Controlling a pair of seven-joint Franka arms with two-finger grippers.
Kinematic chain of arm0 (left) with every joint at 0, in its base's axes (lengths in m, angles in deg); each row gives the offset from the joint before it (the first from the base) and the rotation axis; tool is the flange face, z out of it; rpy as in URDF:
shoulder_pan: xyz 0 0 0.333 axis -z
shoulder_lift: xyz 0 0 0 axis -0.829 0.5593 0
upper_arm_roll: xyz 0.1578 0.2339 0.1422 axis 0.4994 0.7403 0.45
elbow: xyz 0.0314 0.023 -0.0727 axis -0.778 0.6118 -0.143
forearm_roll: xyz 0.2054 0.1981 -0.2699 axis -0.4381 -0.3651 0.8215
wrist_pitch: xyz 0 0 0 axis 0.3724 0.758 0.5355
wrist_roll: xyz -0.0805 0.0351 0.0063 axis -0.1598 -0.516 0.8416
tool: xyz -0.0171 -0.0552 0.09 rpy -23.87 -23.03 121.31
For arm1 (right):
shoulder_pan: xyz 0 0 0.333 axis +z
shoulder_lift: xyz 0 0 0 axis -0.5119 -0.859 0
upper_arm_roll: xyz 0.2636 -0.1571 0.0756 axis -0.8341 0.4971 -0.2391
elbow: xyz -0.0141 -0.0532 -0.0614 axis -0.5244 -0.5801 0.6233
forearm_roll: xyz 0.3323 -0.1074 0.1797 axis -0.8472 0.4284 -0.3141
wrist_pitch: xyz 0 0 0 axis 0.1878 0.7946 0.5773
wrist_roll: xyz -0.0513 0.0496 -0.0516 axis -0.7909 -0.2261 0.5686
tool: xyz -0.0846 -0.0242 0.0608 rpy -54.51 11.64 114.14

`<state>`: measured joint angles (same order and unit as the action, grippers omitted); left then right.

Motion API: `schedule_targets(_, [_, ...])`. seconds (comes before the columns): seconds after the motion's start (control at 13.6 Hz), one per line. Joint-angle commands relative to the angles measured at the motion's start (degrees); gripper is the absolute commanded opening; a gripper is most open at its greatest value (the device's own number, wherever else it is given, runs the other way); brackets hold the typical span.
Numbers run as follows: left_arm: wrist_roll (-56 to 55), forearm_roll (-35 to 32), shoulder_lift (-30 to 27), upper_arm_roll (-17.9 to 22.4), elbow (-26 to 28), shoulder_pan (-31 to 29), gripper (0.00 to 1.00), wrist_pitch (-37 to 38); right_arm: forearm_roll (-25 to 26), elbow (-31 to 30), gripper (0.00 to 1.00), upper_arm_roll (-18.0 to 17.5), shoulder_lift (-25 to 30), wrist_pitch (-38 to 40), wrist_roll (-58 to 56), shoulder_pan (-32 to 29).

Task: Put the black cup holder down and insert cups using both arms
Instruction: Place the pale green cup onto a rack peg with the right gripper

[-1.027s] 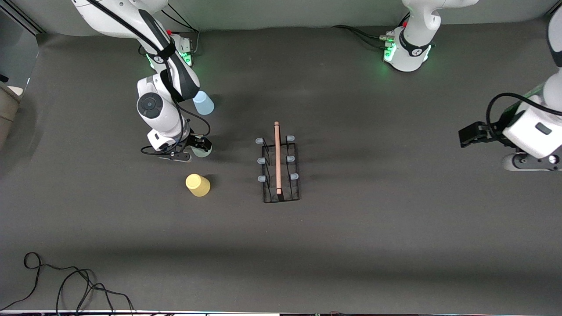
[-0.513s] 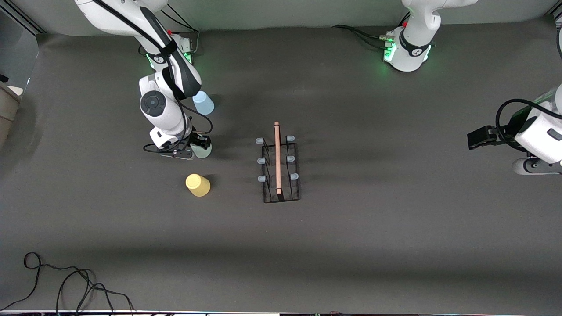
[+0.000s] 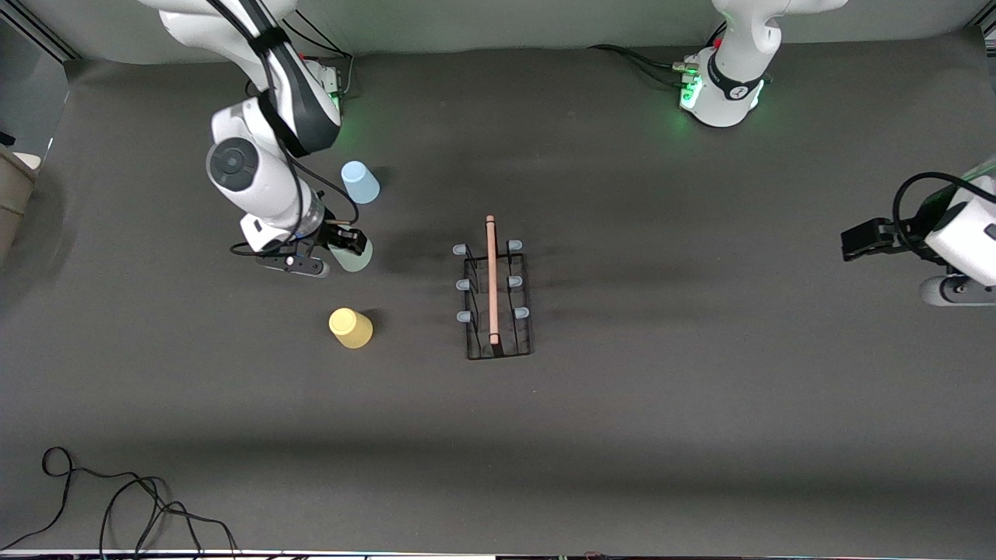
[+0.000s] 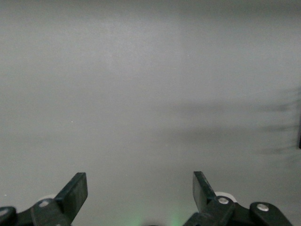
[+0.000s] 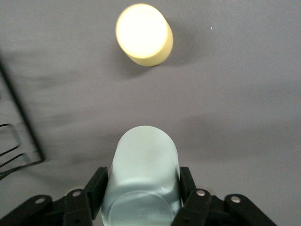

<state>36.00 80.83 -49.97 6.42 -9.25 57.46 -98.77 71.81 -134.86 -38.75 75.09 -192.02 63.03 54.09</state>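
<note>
Step in hand: first cup pickup. Right gripper (image 5: 141, 188) clamps the pale green tapered plastic cup (image 3: 355, 255), off the table between the light blue cup (image 3: 360, 182) and yellow cup (image 3: 351, 327). Black wire cup holder (image 3: 498, 299) stands mid-table, pegs bare. Left gripper (image 4: 140, 190) waits, jaws wide. Next: carry the cup over a peg.

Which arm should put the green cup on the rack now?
Right. Its claw is already shut on the pale green cup, beside the black cup holder. The left claw waits open at its own end of the table.
</note>
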Motion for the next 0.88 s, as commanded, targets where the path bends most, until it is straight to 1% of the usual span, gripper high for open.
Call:
schedule_targets(0.0, [1.9,0.1,-2.1,4.7,1.8,4.1,1.00,0.5,-0.9,10.7,0.00,0.1,-2.1,9.0,5.5,1.0])
schedule_targets(0.07, [1.9,0.1,-2.1,5.9,1.8,5.6,1.00,0.5,-3.0,13.2,0.00,-0.1,-2.9,9.9,7.9,1.0])
schedule_targets(0.15, [2.1,0.2,-2.1,6.3,1.7,6.2,1.00,0.5,-6.3,15.0,0.00,-1.3,-3.5,9.9,9.3,1.0])
schedule_targets(0.22, [2.1,0.2,-2.1,6.5,1.7,6.3,1.00,0.5,-8.0,16.9,0.00,-2.4,-4.8,9.8,11.1,1.1])
schedule_targets(0.51, [2.1,2.7,-1.9,6.5,1.6,4.2,1.00,0.5,-7.1,26.6,0.00,-9.1,-13.5,9.1,24.4,1.2])
schedule_targets(0.66, [2.1,2.7,-2.1,6.6,1.6,4.1,1.00,0.6,-4.1,27.7,0.00,-9.4,-16.0,7.1,29.6,5.1])
schedule_targets(0.81, [2.1,2.6,-1.9,6.5,1.5,4.1,1.00,0.5,-2.6,27.3,0.00,-9.3,-17.5,5.6,31.5,7.3])
